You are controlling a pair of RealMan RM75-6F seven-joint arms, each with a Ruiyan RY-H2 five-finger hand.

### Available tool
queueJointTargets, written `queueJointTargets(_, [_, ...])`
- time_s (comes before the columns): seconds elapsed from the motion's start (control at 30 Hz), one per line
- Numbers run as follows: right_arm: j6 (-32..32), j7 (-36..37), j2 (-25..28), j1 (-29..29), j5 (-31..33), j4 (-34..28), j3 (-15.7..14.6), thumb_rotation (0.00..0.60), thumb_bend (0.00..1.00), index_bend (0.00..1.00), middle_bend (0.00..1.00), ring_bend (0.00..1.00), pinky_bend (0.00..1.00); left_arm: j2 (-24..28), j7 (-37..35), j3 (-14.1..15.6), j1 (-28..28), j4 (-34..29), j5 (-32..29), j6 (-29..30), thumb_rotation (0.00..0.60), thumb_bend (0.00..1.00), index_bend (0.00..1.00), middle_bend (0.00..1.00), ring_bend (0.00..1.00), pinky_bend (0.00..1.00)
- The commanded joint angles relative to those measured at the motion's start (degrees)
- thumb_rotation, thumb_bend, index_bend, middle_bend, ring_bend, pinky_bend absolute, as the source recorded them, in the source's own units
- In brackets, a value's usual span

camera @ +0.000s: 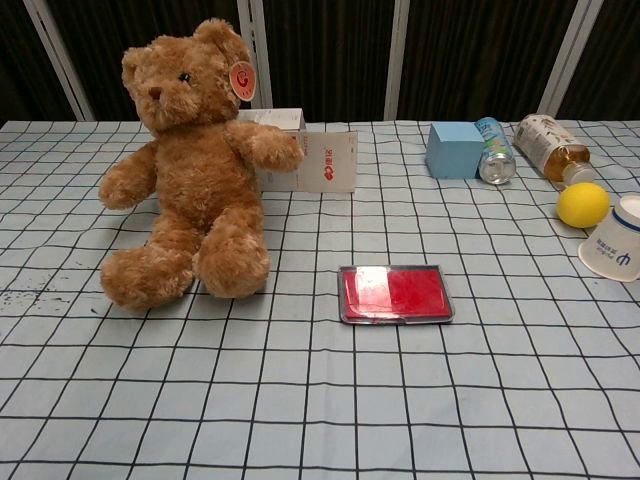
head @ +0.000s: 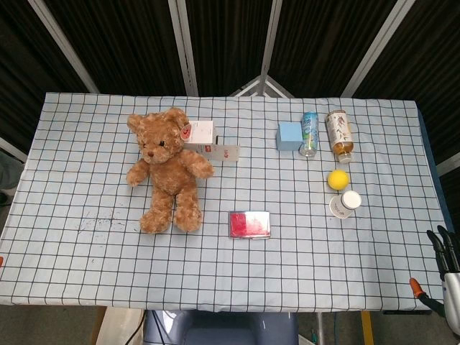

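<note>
A brown teddy bear [head: 167, 169] [camera: 190, 170] sits on the checked tablecloth [head: 86, 251] at the left, leaning against a white box [head: 208, 140] [camera: 320, 158]. A flat red case [head: 249, 224] [camera: 394, 293] lies in the middle. My right hand [head: 445, 262] shows only at the table's lower right edge in the head view. Its dark fingers [head: 437, 243] point up and are slightly apart, with nothing in them. The paper cup is the nearest thing to it. My left hand shows in neither view.
At the back right stand a light blue cube [head: 289, 135] [camera: 453, 150], a can on its side [head: 309, 134] [camera: 492, 150] and a lying tea bottle [head: 339, 134] [camera: 552, 146]. A yellow ball [head: 338, 179] [camera: 582, 204] and an upside-down paper cup [head: 345, 204] [camera: 615, 240] are nearer.
</note>
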Motion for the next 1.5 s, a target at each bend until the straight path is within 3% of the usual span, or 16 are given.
queueJointTargets(0.03, [-0.01,0.08,0.02,-0.01,0.0,0.01,-0.01,0.6,0.22,0.06,0.06,0.07,0.0,0.02,-0.01,-0.02,0.13,-0.06,0.16,0.33,0.6,0.3,0.26,0.06,0.0,0.0])
queueJointTargets(0.37, [0.06,0.45,0.17,-0.12,0.1,0.08,-0.01,0.6,0.22,0.06,0.06,0.07,0.0,-0.27,1.03,0.67,-0.15,-0.45,0.78,-0.45,0.6,0.3,0.23,0.06,0.0,0.0])
queueJointTargets(1.03, [-0.49,0.83,0.42,-0.21,0.85,0.11,-0.09,0.6,0.22,0.06,0.06,0.07,0.0,1.32,-4.97,0.65,-2.67,-0.14,-1.55,-7.34,0.6,0.27,0.24,0.08,0.0,0.0])
queueJointTargets(1.13, [-0.85,0.52,0.32,-0.11,0.78,0.17,-0.22,0.6,0.22,0.06,0.06,0.07,0.0,0.09,-11.11,-1.11,-4.44,-0.33,-2.17,-9.29,0.6,0.25,0.24,0.1,0.0,0.0])
queueJointTargets(1.23, [-1.24,0.35,0.18,0.03,0.8,0.11,-0.29,0.6,0.22,0.06,0.06,0.07,0.0,-1.17,-19.54,-3.26,-6.47,-0.09,-4.25,-12.67,0.6,0.23,0.24,0.1,0.0,0.0])
queueJointTargets(1.33, [-1.78,0.39,0.16,0.21,1.11,0.02,-0.31,0.6,0.22,0.06,0.06,0.07,0.0,-0.19,-27.84,-4.61,-9.85,0.05,-7.96,-21.41,0.6,0.22,0.24,0.1,0.0,0.0])
queueJointTargets(1.5, [-2.35,0.35,0.13,0.41,1.75,0.04,-0.18,0.6,0.22,0.06,0.06,0.07,0.0,1.14,-35.23,-8.12,-16.23,2.1,-15.86,-35.21,0.6,0.22,0.24,0.1,0.0,0.0])
